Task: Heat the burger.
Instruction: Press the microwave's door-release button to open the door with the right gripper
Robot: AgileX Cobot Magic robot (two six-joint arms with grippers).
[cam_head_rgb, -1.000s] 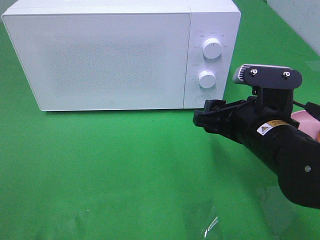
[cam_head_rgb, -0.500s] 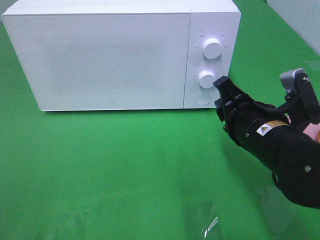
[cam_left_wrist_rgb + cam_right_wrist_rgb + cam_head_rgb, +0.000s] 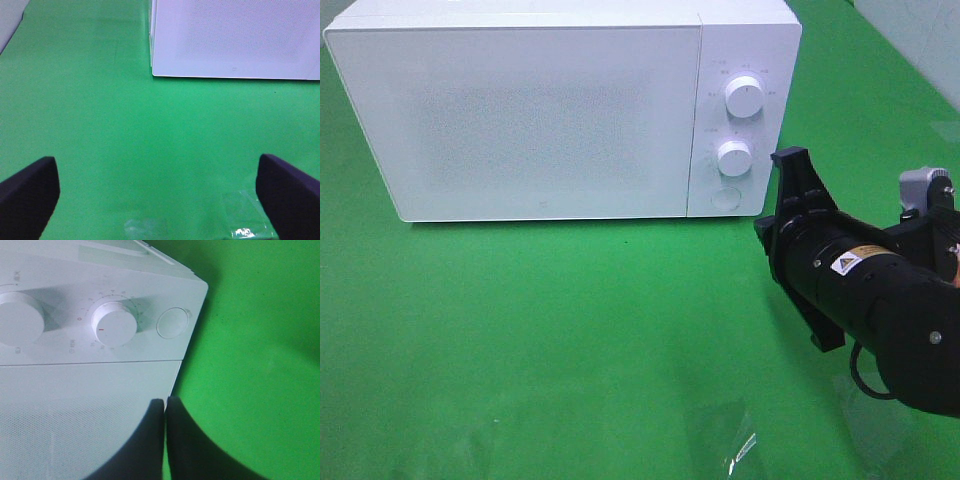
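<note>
white box-shaped microwave oven (image 3: 520, 110) on green cloth-covered table (image 3: 570, 330), door shut. on its control panel: two round white knobs, upper (image 3: 745, 97) and lower (image 3: 734, 158), with a round flat button (image 3: 724, 197) beneath.

black right arm (image 3: 880, 300) reaching in from the right, head just beside the panel's lower corner; cannot tell whether touching. right gripper (image 3: 165, 402): closed, dark fingers (image 3: 145, 440) pressed together, nothing between, aimed at the microwave's front near the button.

left gripper (image 3: 157, 165): spread wide, holding nothing, high over bare cloth, microwave well ahead.

scrap of clear crinkled plastic (image 3: 740, 445) flat on the cloth near the front edge.

round burger: location cannot be told from these views.
</note>
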